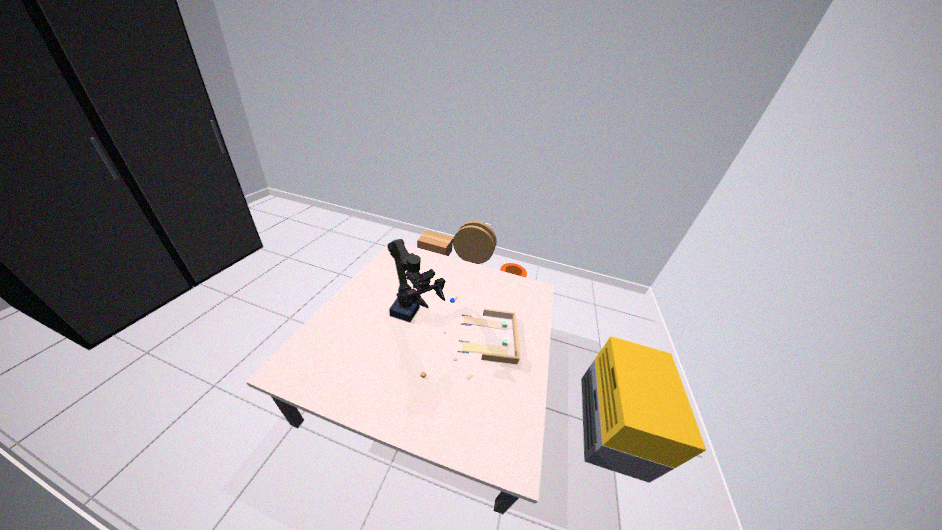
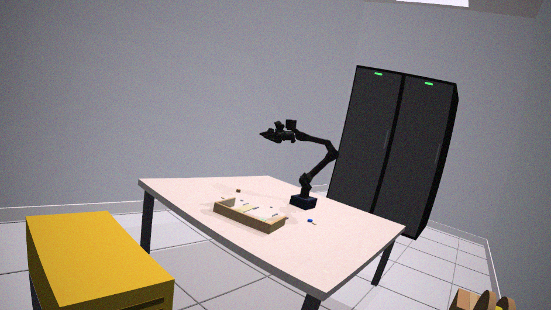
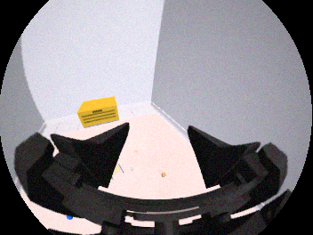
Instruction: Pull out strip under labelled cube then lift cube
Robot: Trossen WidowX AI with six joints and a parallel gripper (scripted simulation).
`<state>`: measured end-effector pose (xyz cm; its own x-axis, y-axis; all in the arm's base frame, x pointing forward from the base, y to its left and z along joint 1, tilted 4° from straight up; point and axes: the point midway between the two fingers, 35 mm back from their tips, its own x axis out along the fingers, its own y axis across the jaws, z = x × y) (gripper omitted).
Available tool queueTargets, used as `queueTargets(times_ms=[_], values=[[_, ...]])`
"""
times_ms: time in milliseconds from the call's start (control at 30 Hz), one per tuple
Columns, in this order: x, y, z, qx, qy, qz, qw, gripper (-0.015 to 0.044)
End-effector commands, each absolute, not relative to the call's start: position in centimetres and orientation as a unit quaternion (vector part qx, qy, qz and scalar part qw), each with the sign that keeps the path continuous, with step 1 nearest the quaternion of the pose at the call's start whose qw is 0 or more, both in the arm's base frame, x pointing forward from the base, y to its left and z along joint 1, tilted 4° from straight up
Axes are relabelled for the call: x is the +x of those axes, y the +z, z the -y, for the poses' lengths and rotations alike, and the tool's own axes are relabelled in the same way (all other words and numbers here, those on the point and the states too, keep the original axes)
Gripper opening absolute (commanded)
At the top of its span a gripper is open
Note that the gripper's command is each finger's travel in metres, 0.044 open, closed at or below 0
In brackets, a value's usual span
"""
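Note:
Two pale strips, an upper one (image 1: 484, 322) and a lower, yellower one (image 1: 479, 348) (image 2: 246, 208), reach out of the open side of a low wooden frame (image 1: 516, 337) (image 2: 240, 220). A small green cube (image 1: 504, 323) is at the far end of the upper strip. Another green cube (image 1: 505, 341) is near the lower strip's far end. Labels are too small to read, so I cannot tell which cube is labelled. My gripper (image 1: 434, 302) (image 2: 269, 137) (image 3: 159, 126) is open and empty, high above the table, well away from strips and cubes.
A small orange-brown block (image 1: 422, 374) (image 2: 238, 190) (image 3: 164, 174) and a blue piece (image 1: 452, 299) (image 2: 309, 220) (image 3: 69, 217) lie on the table (image 1: 368, 369) outside the frame. A yellow cabinet (image 1: 648, 395) (image 2: 92, 254) (image 3: 99, 111) stands beyond the table edge.

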<state>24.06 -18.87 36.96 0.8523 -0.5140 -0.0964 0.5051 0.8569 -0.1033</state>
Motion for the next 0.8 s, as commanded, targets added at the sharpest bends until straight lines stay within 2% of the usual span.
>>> queueTargets(times_ms=[0,233,467,767], values=[[28.2,31.9,15.0,-0.009,-0.196,-0.111,0.974,0.0400],[31.9,24.6,6.9,-0.002,-0.092,-0.194,0.977,0.0400],[31.8,17.7,-1.8,-0.033,0.005,-0.273,0.962,0.0400],[31.6,17.1,-2.6,-0.038,0.013,-0.280,0.959,0.0400]])
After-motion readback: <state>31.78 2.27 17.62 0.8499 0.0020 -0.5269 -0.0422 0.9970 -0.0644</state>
